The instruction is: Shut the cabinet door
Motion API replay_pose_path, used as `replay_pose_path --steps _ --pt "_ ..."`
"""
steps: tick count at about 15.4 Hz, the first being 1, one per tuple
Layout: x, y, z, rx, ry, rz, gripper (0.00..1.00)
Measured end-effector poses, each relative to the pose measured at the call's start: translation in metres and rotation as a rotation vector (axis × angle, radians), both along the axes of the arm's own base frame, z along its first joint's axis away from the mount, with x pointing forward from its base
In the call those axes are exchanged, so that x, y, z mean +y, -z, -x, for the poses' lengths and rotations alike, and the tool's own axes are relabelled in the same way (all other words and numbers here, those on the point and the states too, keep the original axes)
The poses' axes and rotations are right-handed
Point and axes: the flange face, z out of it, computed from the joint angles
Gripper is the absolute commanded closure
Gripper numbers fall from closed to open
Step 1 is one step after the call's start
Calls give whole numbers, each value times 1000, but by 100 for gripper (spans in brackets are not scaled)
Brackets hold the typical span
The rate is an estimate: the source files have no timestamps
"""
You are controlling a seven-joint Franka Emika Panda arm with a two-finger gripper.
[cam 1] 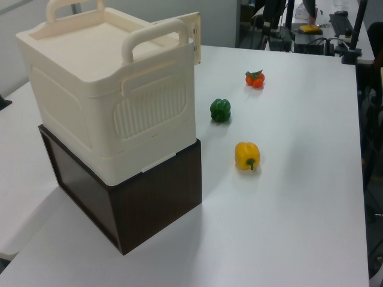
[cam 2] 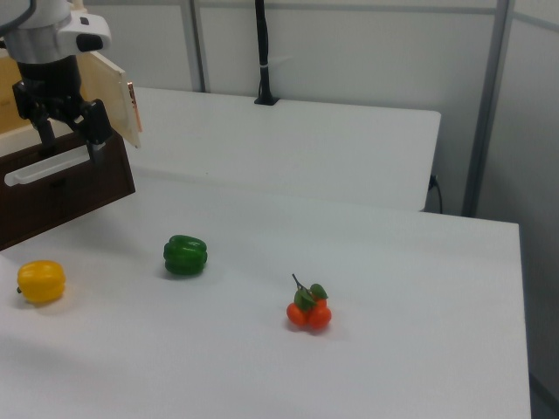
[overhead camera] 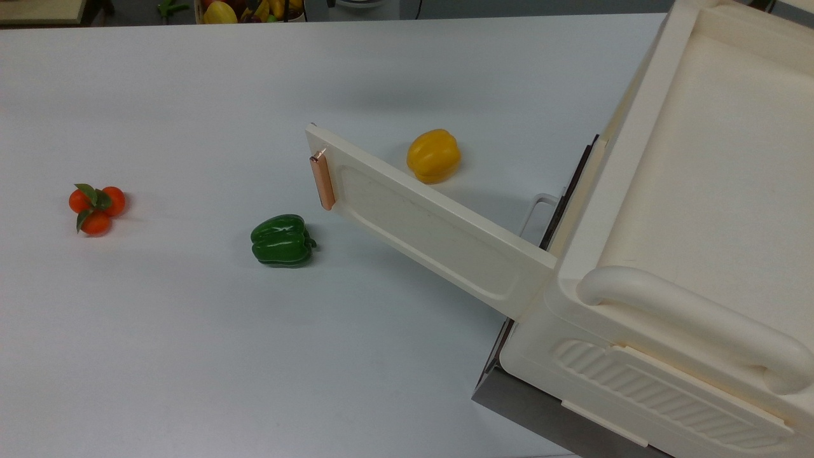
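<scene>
The cabinet door (overhead camera: 432, 222) stands swung wide open, reaching out from the cream-white cabinet (overhead camera: 693, 210) toward the top view's left. Its copper bar handle (overhead camera: 323, 181) is at the free end. In the left view the cabinet (cam 1: 102, 89) sits on a dark base (cam 1: 152, 200), and the door's edge (cam 1: 192, 36) sticks out behind it. In the right view my gripper (cam 2: 70, 144) hangs at the upper left, open, with nothing between its fingers. It is just left of and in front of the door (cam 2: 115, 100) and its copper handle (cam 2: 131, 105).
A yellow pepper (overhead camera: 434, 156) lies behind the open door and a green pepper (overhead camera: 282, 240) lies in front of its handle end. A tomato cluster (overhead camera: 96, 207) sits far to the top view's left. A white wire loop handle (overhead camera: 539, 213) shows at the cabinet opening.
</scene>
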Motion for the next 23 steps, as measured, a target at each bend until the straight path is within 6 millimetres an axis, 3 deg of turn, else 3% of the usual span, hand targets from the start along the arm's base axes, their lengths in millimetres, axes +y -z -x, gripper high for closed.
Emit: replay_pose_path --steps 8,9,11,12,16,23 --pt "0 0 0 0 -4 0 1" --pt "0 0 0 0 -4 0 9" --pt "0 0 0 0 -4 0 39" --pt "0 0 0 0 -7 1 46" --pt "-2 0 0 -2 -19 2 100" --pt "-6 -7 -7 -73 13 -53 100"
